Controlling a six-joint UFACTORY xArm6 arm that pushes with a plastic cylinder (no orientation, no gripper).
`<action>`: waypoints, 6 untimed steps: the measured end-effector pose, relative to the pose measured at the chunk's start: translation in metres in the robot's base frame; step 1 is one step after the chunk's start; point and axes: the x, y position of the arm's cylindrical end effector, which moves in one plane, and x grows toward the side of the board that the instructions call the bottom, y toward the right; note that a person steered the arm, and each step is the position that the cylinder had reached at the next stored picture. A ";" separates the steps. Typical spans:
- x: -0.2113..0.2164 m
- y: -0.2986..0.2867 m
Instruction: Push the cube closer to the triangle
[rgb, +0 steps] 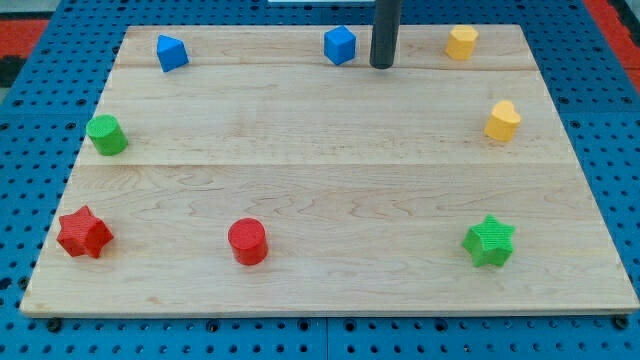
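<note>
The blue triangle (171, 52) sits far toward the view's top left; the blue cube (340, 45) lies at top centre. My tip (381, 65) — a bare rod, touching nothing — stands just beside the cube at its three o'clock, so the cube lies at nine o'clock, triangle beyond.

Near the view's left edge of the wooden bench (330, 180): green cylinder (105, 134), red star (83, 232). Along the bottom: red cylinder (247, 241), green star (489, 240). At right: two yellow blocks (461, 42) (503, 121).
</note>
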 end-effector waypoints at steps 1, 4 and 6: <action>0.000 0.000; -0.040 -0.063; -0.025 -0.225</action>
